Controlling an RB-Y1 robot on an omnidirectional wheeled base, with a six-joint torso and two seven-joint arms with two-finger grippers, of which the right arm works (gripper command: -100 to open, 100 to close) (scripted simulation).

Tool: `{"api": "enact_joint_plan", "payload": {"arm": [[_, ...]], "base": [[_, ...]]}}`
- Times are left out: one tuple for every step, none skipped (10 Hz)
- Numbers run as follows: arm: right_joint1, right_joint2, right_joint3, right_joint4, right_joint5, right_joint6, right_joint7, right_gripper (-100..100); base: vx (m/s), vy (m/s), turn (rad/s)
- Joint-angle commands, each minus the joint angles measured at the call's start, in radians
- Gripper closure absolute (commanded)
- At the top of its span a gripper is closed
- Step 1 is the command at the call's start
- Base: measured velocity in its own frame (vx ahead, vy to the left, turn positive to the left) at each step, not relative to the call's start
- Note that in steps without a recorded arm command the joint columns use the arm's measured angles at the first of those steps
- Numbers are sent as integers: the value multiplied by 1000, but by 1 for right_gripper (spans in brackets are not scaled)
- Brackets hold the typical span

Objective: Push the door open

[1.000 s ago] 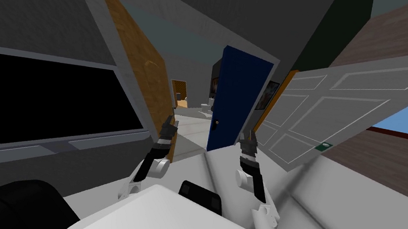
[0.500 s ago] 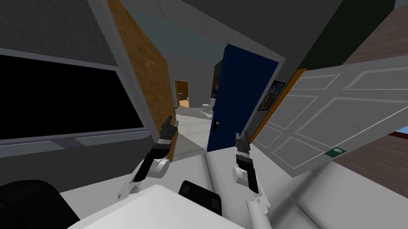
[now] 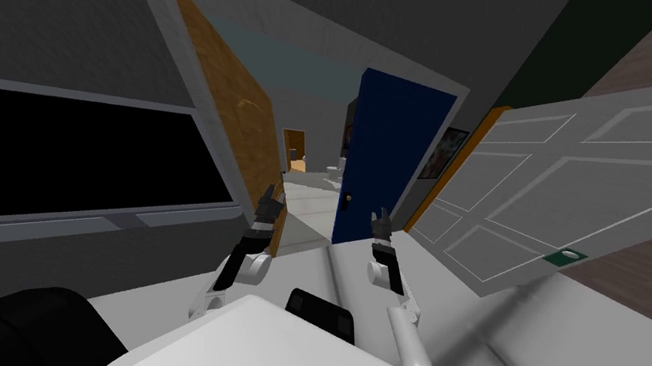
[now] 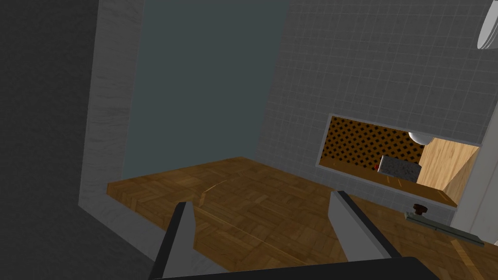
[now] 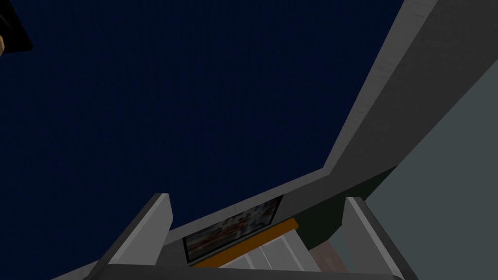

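A: First entry, left of centre?
B: Brown parquet-wood door (image 3: 229, 123), open against the grey frame. Left hand (image 3: 268, 200) at its lower edge, fingers spread, holding nothing.
A: Mid-frame?
B: Tall dark blue flat door (image 3: 388, 153) with a small dark knob (image 3: 345, 202). Right hand (image 3: 381, 220) near its lower right corner, released and empty.
A: Right side?
B: White panelled door (image 3: 555, 185).

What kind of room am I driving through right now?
Probably a house hallway: a dark blue door ahead, a wooden door on my left, a white panelled door on my right.
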Motion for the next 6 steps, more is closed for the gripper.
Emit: {"api": "enact_joint_plan", "payload": {"arm": [[-13,0,2,35,0,7,1,-100],[-44,0,6,73,-1,11,1,-100],[-44,0,6,90,-1,11,1,-100],[-76,0,9,121,-2,14,1,-100],[-76,0,9,144,-2,14,1,-100],[-107,0,13,173,-2,18,1,-100]], "base": [[29,-59,54],[33,-67,94],[26,-60,59],[23,-63,113],[22,-56,67],[26,-72,116]]}}
